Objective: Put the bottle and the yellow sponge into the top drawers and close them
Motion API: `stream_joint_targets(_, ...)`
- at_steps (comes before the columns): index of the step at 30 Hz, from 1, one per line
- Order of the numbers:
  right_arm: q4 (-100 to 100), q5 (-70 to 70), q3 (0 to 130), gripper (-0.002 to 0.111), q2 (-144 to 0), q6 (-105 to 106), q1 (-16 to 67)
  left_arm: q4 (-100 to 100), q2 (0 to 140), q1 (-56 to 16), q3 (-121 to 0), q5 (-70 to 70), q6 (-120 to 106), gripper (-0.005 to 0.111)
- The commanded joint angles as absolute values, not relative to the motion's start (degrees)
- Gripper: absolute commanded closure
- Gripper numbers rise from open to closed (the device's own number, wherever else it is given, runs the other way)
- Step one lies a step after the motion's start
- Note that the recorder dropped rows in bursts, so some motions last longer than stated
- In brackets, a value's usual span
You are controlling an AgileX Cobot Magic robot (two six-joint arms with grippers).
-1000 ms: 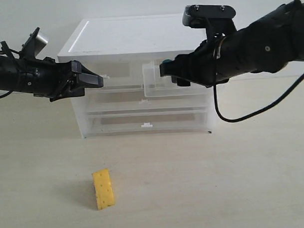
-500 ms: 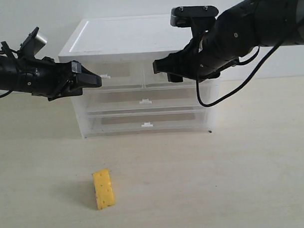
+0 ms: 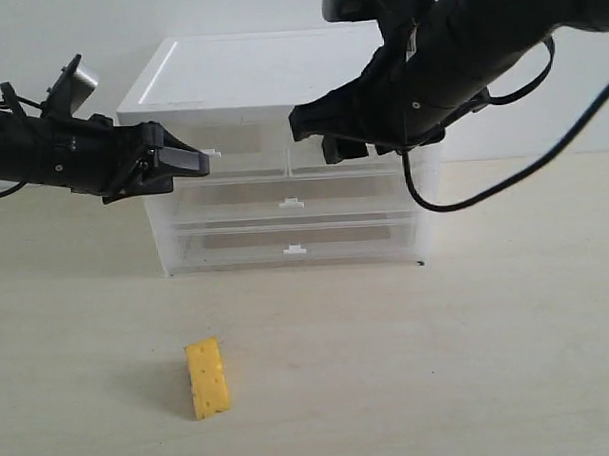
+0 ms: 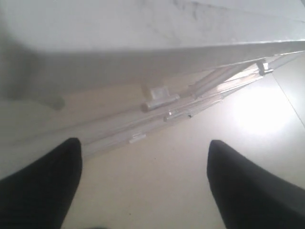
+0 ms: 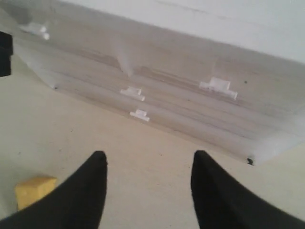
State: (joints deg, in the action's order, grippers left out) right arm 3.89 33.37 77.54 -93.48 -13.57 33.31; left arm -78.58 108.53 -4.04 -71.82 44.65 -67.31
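Both end effectors up at the cabinet, sponge down on the surface!

My left end effector [image 3: 190, 162] hovers with its fingers spread wide and nothing between them, tip just beside the tab handle [image 3: 212, 151] of the left of the top drawers [image 3: 243, 140]. My right end effector [image 3: 317, 137] hangs in front of the right one, fingers apart too and holding nothing. Both drawer fronts look flush with the white cabinet [image 3: 269, 64]. The yellow sponge [image 3: 207, 377] stands on edge on the pale surface [image 3: 439, 363], well apart from the cabinet front.
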Motion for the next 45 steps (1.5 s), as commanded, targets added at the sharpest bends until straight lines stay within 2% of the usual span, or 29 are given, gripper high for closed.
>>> stream_joint_targets(1,4.0,25.5,67.93,0.085,-87.3,-14.22,34.87,-78.58,108.37,-3.89,-71.64,48.59,-65.71,0.038)
stream_joint_targets(4,4.29,19.07,60.16,0.109,-83.84,-14.78,34.87,-78.58,108.37,-3.89,-71.64,51.26,-65.71,0.04)
stream_joint_targets(8,4.73,13.4,53.17,0.108,-81.55,-15.86,34.11,-78.08,108.37,-4.01,-71.64,54.28,-65.45,0.045)
stream_joint_targets(13,5.07,14.15,52.66,0.108,-81.69,-15.87,30.51,-77.08,108.37,-4.01,-71.64,56.07,-63.07,0.046)
stream_joint_targets(15,5.07,12.44,52.76,0.104,-81.69,-15.87,28.94,-76.85,108.37,-4.01,-71.64,56.11,-62.93,0.046)
stream_joint_targets(17,5.07,10.71,52.76,0.094,-81.78,-15.96,27.57,-76.87,108.37,-4.01,-71.64,55.87,-62.93,0.046)
stream_joint_targets(22,4.82,11.47,56.9,0.047,-83.62,-15.96,26.72,-77.14,108.37,-4.01,-71.64,52.77,-62.93,0.046)
stream_joint_targets(23,4.82,12.21,58.08,0.046,-84.35,-15.96,26.83,-77.14,108.37,-4.01,-71.64,52.11,-63.33,0.046)
stream_joint_targets(27,4.7,16.03,64.14,0.053,-89.54,-15.96,26.96,-75.55,108.37,-4.01,-71.64,51.67,-65.53,0.046)
stream_joint_targets(45,4.67,20.05,79.87,0.053,-104.2,-17.78,26.96,-76.5,108.37,-4.01,-71.64,46.04,-70.03,0.046)
